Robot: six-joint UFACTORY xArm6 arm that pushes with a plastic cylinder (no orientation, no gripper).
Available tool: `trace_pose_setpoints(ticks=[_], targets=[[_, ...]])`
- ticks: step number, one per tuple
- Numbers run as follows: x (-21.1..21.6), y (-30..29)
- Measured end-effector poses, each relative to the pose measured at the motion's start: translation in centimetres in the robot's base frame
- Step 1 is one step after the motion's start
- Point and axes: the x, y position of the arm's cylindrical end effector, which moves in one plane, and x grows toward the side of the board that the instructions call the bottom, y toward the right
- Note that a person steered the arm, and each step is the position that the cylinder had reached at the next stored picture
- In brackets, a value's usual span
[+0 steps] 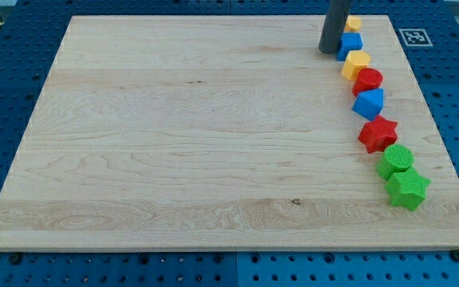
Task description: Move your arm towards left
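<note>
My tip (pixel 328 52) sits at the worktop's (pixel 182 135) top right, just left of the blue block (pixel 351 43). No hand here, just a rod. Everything leftward looks open, so sliding left should be easy.

My tip (pixel 329 52), the lower end of a straight dark rod, is standing upright on the light wooden board near the view's top right. It is resting just left of the blue block (pixel 351 44), almost touching it.
</note>
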Motion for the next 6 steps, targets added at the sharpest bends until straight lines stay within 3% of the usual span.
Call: trace_pose_setpoints(ticks=[3,5,6], targets=[[0.3,-0.1],[0.3,-9.6],[0.3,-11.6]])
